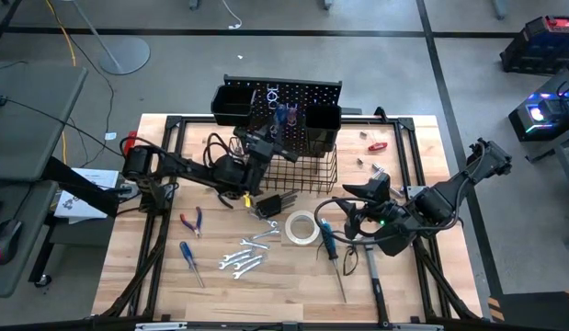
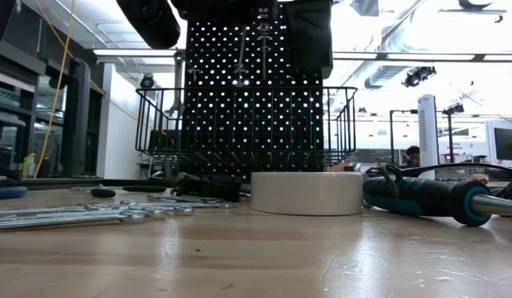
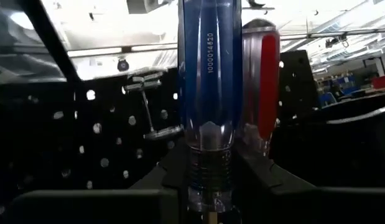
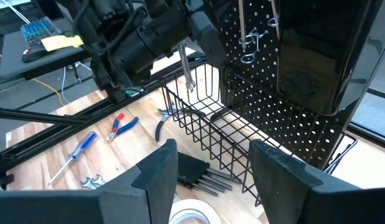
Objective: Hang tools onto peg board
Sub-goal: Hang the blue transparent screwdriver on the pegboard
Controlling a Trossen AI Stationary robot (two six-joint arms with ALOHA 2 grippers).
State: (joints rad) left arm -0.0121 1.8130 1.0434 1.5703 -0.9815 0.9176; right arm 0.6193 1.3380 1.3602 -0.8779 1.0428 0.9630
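Observation:
The peg board (image 1: 286, 103) stands upright at the table's far edge, with two black bins and a wire basket (image 1: 307, 173) on its front. My left gripper (image 1: 266, 140) is at the board above the basket, shut on a blue-handled screwdriver (image 3: 208, 93). A red-handled one (image 3: 262, 87) stands just behind it. Silver hooks are on the board. My right gripper (image 1: 353, 216) hovers open over the table, right of the white tape roll (image 1: 301, 228). Wrenches (image 1: 243, 257), red-handled pliers (image 1: 192, 221) and another blue screwdriver (image 1: 190, 262) lie flat on the table. My left gripper pinches the blue screwdriver between its two fingers at the handle's lower end (image 3: 208, 171), by the ribbed collar. The fingers come from the table's left, roughly level. The handle stands upright and the metal shaft (image 4: 186, 68) hangs down, clear of the table, over the basket.
A teal-handled screwdriver (image 1: 328, 241) and a black-handled hammer (image 1: 373, 271) lie under and near my right arm. A black hex-key set (image 1: 275, 202) lies in front of the basket. Small red parts (image 1: 378, 145) lie at the far right. Black frame rails run along the table's sides.

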